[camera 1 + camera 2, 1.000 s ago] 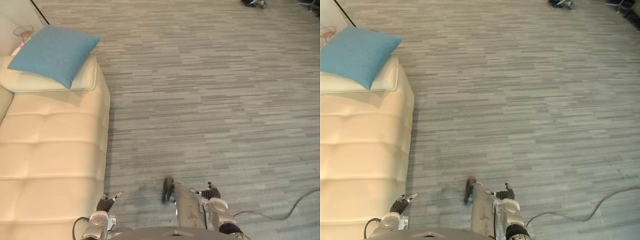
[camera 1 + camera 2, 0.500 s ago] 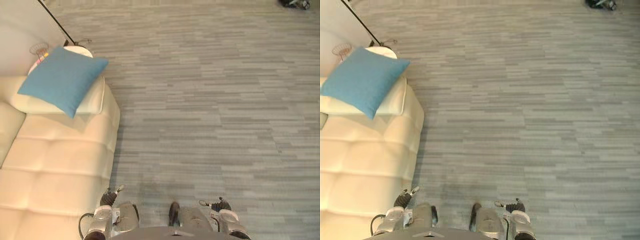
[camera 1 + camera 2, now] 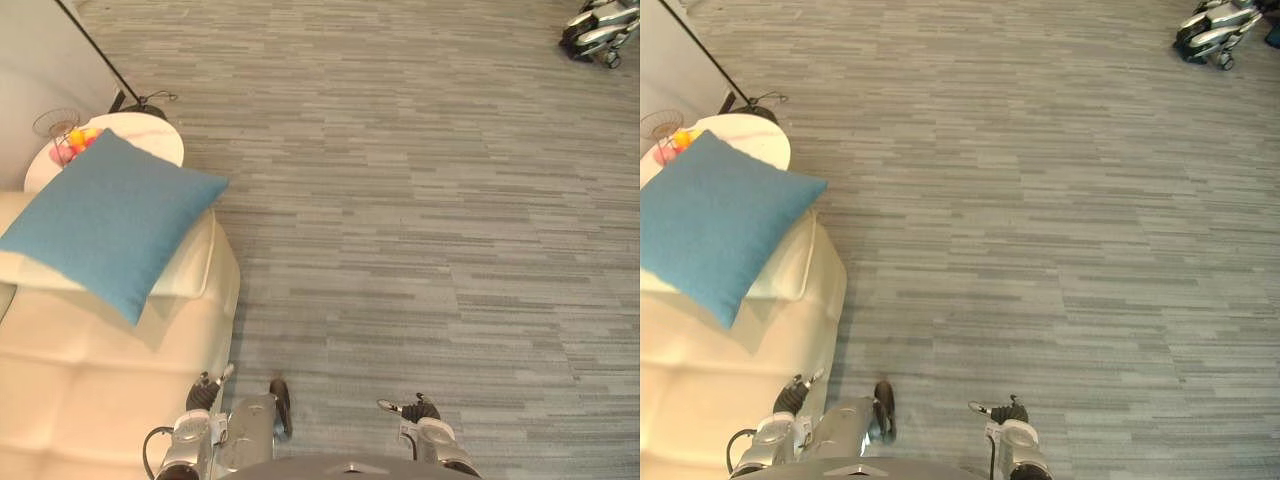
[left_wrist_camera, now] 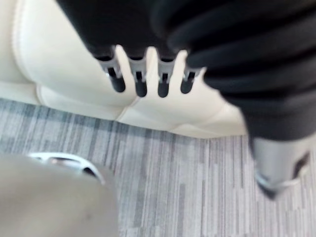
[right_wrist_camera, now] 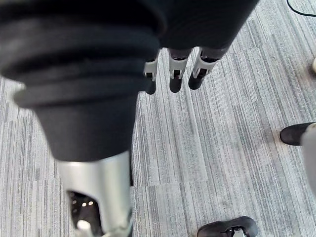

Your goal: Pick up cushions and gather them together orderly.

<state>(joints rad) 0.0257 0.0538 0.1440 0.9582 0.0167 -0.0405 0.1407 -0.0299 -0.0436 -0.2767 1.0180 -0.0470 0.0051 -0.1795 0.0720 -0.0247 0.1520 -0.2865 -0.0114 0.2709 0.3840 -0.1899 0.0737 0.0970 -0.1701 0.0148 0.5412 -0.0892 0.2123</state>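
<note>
**Both hands lowered, open and empty**

The left hand (image 3: 207, 391) is seen at the near edge of the scene, left of centre. The right hand (image 3: 420, 410) is seen at the near edge, right of centre. The two are held well apart, low at the robot's sides.

In the left wrist view, the fingers (image 4: 140, 81) are held straight in a row, with the thumb (image 4: 276, 165) set apart from them, and nothing is gripped. In the right wrist view, the right hand's fingers (image 5: 176, 74) are likewise extended side by side and its thumb (image 5: 98, 182) is kept apart, with nothing held. Each wrist is wrapped in a dark ribbed cover (image 5: 84, 74).
</note>
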